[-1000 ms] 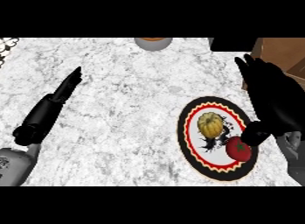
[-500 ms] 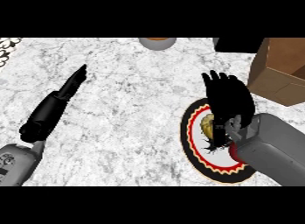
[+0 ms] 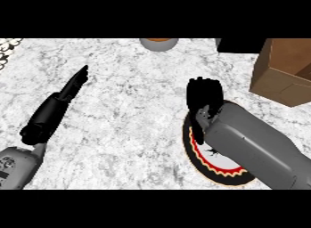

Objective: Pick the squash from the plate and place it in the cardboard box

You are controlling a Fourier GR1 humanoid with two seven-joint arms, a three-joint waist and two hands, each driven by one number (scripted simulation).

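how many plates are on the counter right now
1. The plate lies right of centre, mostly under the right hand and its forearm; anything on it is hidden.

We saw a bench [image 3: 131,129] of veined grey-white marble, a matt brown cardboard box [image 3: 290,71], and matt black hands on smooth grey plastic-looking forearms [image 3: 256,149].

**Right hand over the plate, left hand resting**

The right hand [image 3: 204,94] hangs over the far edge of the plate [image 3: 198,156], and its grey forearm covers most of that plate. Whether its fingers are curled cannot be told. The cardboard box [image 3: 286,71] stands on the marbled worktop [image 3: 131,120] at far right. The left hand [image 3: 71,87] lies at left, straight. A grey pot [image 3: 159,43] sits at the far edge.
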